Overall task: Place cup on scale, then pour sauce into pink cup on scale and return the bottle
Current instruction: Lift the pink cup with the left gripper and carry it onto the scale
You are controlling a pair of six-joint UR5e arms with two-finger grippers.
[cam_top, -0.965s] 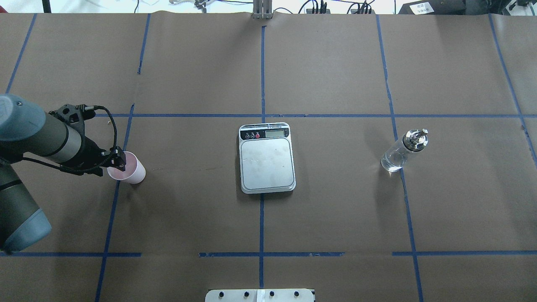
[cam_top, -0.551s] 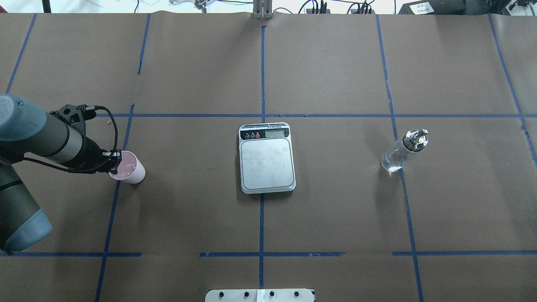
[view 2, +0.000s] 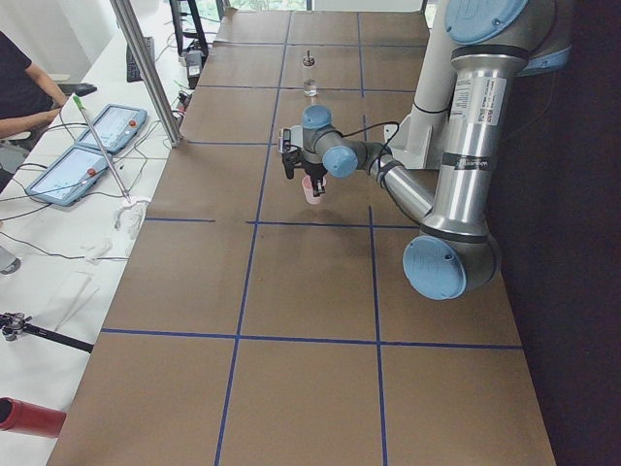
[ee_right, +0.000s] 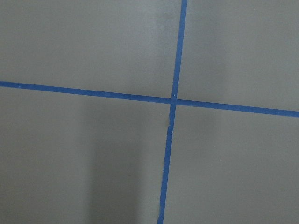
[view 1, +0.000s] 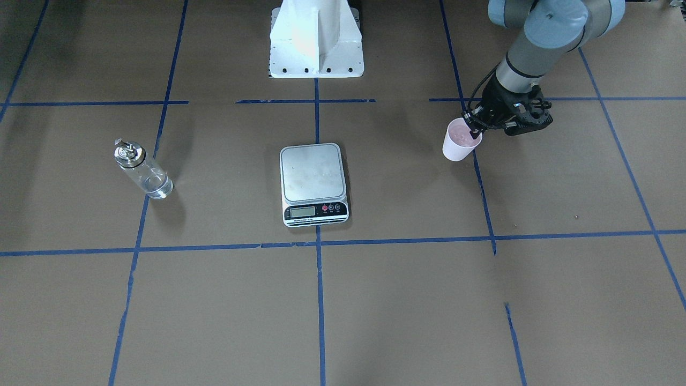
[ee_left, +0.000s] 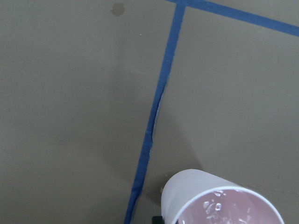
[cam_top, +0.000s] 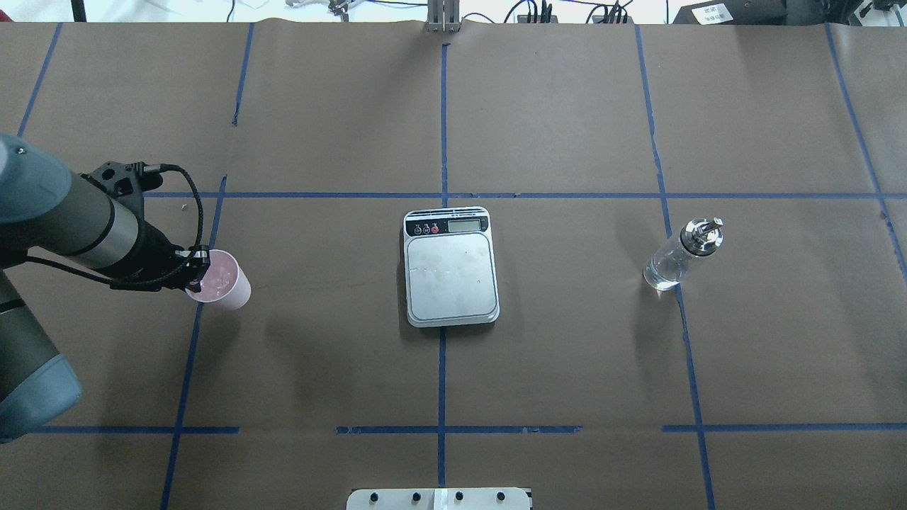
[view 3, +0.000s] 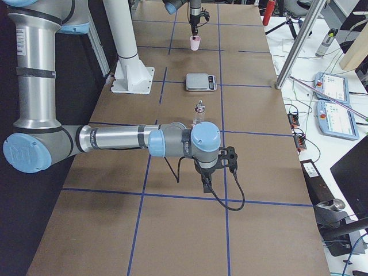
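Since a second ago the left arm has swung slightly toward the middle, and the small pale pink tapered cup (cam_top: 221, 282) has shifted with it, seemingly just clear of the brown paper-covered table (cam_top: 567, 354); the left hand (cam_top: 198, 272) is clenched on the cup's rim at the side away from the small digital kitchen scale with a square silver platform (cam_top: 451, 273), one finger inside, one outside; the scale sits well apart, and the clear cylindrical glass bottle with a shiny silver cap (cam_top: 680, 258) stands beyond it; the cup looks light and thin-walled, easily squashed or tipped, so a gentle rim pinch suits it; the left wrist view alone shows glistening specks inside the cup; only the exterior right view shows the right hand (view 3: 206, 187), high over bare table, and I cannot tell whether it is released or clenched
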